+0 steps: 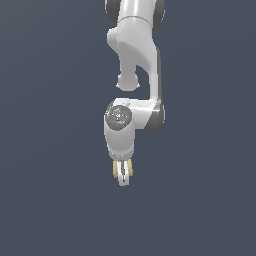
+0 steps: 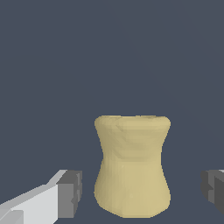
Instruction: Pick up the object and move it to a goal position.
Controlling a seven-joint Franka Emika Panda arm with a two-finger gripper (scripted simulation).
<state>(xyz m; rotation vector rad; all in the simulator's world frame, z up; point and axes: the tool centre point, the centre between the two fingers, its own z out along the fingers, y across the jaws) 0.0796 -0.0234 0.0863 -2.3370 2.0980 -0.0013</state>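
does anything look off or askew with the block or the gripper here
Nothing stands out. The pale yellow block sits centred between the open gripper's fingers, a gap on each side, looking undamaged.

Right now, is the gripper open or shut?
Open. In the wrist view both fingers stand apart from the block, with a gap on each side; neither pad touches it.
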